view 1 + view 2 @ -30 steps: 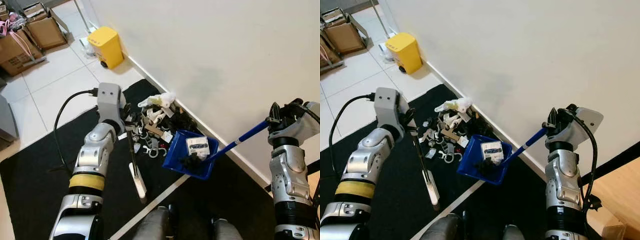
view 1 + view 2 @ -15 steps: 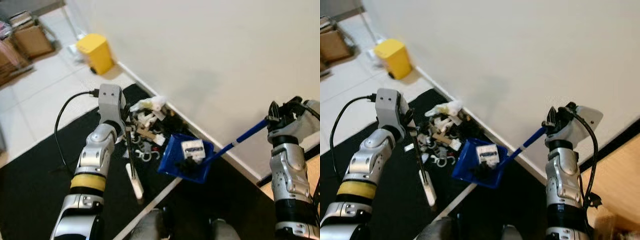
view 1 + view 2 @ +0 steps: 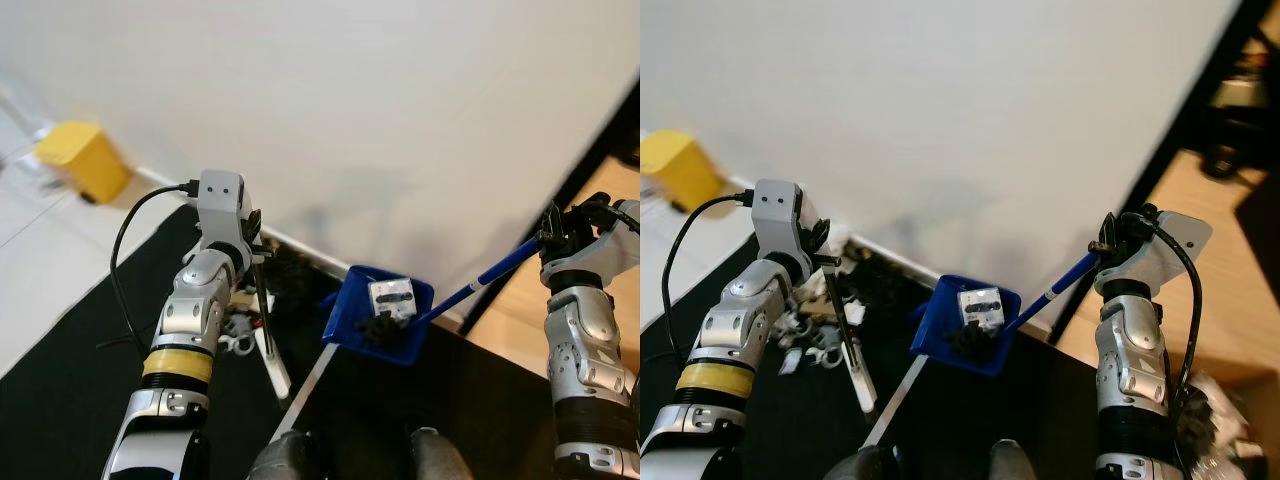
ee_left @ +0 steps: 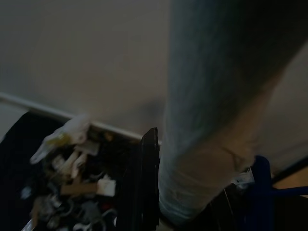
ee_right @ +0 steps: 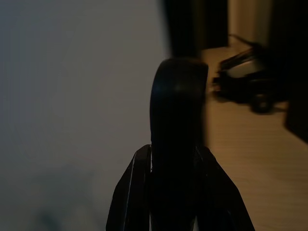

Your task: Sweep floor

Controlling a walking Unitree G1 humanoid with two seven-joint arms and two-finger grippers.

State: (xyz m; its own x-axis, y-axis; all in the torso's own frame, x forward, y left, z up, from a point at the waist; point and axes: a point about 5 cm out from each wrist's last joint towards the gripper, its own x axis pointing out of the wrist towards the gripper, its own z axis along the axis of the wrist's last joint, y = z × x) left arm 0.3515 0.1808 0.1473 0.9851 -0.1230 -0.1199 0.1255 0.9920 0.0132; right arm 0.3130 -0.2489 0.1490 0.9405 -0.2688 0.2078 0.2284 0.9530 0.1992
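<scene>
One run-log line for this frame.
left hand: holds brush | right hand: holds dustpan, loaded | debris pile by wall

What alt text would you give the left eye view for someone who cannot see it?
Seen from above, the right gripper holds a blue dustpan by its long handle, loaded with debris, while the left gripper grips a small brush pointing down at the black mat. Scraps lie by the white wall's base, and a yellow bin stands farther left.

Plain white wall (image 3: 330, 110), black mat (image 3: 70, 380), wooden floor (image 3: 1200, 250).
</scene>
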